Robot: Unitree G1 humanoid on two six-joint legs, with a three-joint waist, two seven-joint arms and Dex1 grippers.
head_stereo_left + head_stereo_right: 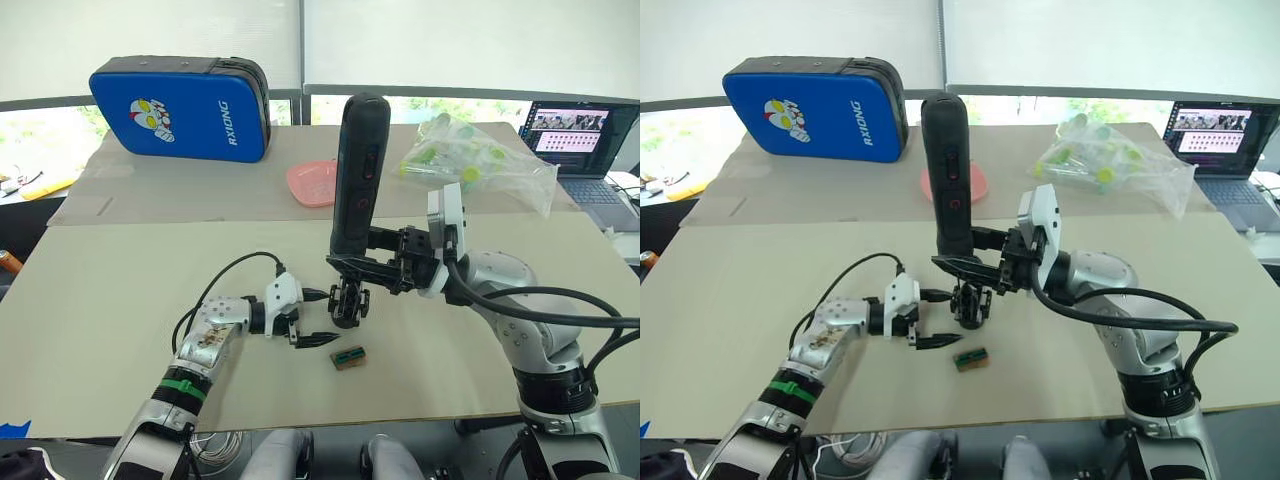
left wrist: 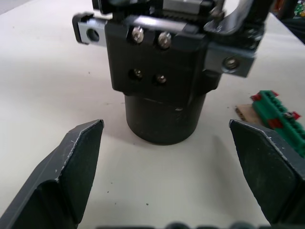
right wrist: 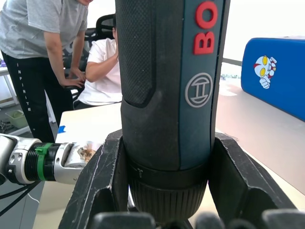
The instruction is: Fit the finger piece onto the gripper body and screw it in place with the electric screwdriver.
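The electric screwdriver (image 1: 358,175) stands upright, a thick black cylinder with a red mark on its side. My right gripper (image 1: 347,264) is shut around its lower end, and its tip points down onto the gripper body (image 1: 349,302). That body is a small black mechanism standing on the table; in the left wrist view its front block (image 2: 157,62) shows several screws. My left gripper (image 1: 316,320) is open just left of the body, with one finger (image 2: 71,167) on each side of the view and the body a little ahead of the tips. The finger piece is hidden.
A small green-and-brown block (image 1: 348,357) lies just in front of the gripper body. At the back are a blue case (image 1: 180,110), a pink dish (image 1: 312,183), a plastic bag (image 1: 478,160) and a laptop (image 1: 575,140). Two people (image 3: 43,57) are beyond the table's left side.
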